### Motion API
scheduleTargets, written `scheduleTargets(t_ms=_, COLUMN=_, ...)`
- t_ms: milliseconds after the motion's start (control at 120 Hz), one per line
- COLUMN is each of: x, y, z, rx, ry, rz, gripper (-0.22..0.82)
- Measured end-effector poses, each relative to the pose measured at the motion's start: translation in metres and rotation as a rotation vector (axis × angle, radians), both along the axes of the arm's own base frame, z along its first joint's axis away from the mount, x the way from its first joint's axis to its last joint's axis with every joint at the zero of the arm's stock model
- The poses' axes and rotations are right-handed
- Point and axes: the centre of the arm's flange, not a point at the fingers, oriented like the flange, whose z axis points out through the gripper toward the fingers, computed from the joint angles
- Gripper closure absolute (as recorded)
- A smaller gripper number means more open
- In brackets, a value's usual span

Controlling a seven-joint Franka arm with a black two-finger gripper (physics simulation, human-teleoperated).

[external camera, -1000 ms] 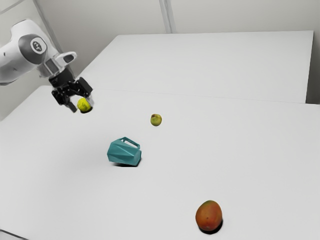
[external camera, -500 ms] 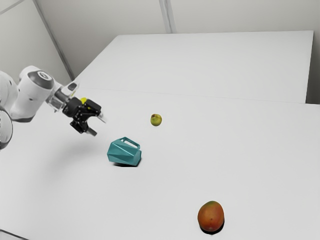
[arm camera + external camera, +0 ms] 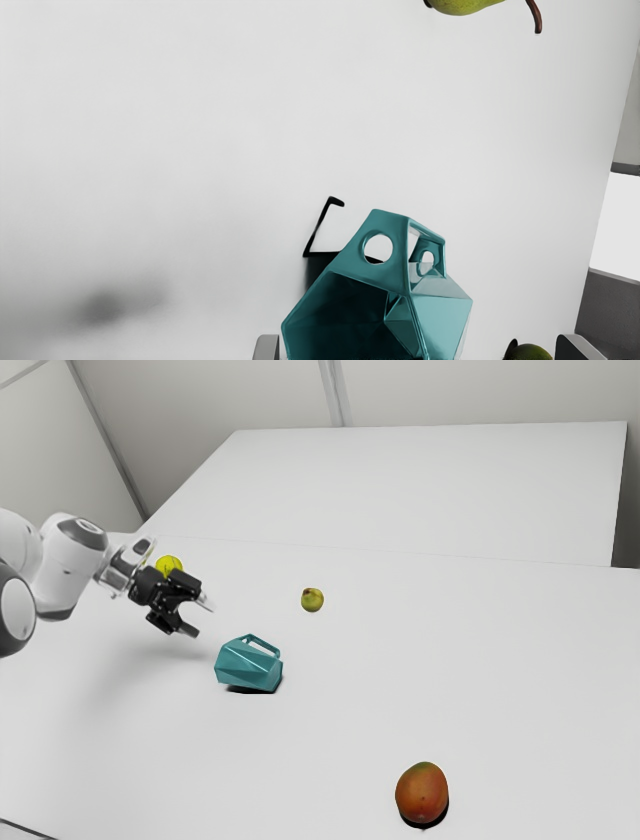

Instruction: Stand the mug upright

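My hand (image 3: pixel 198 616) above bench (image 3: pixel 530 660), fingers wide apart, nothing clamped. Glossy teal faceted mug (image 3: pixel 248 664) on its side near hand, mouth toward me, handle up. Round yellow-green fruit (image 3: pixel 312 600) between mug and bench's far edge; smooth yellow-green pear (image 3: pixel 168 564) nearer that edge. Rounded orange-red fruit (image 3: pixel 422 793) farthest from it.

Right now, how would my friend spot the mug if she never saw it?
Find the white table, then the open gripper above it. Just beyond its fingertips, toward the exterior view's right, the mug lies on its side. It's teal, with flat faces and a handle, unlike the round green fruit.
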Motion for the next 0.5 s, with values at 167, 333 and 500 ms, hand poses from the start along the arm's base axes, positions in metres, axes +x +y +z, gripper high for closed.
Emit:
scheduleTargets(t_ms=167, x=-0.019, y=-0.006, z=-0.006, rx=-0.018, ry=0.002, rz=-0.004, gripper=0.0)
scheduleTargets(t_ms=333, x=-0.023, y=-0.019, z=-0.012, rx=-0.03, ry=-0.002, rz=-0.025, gripper=0.04)
scheduleTargets(t_ms=500, x=-0.032, y=-0.036, z=-0.022, rx=-0.054, ry=0.001, rz=-0.029, gripper=0.14)
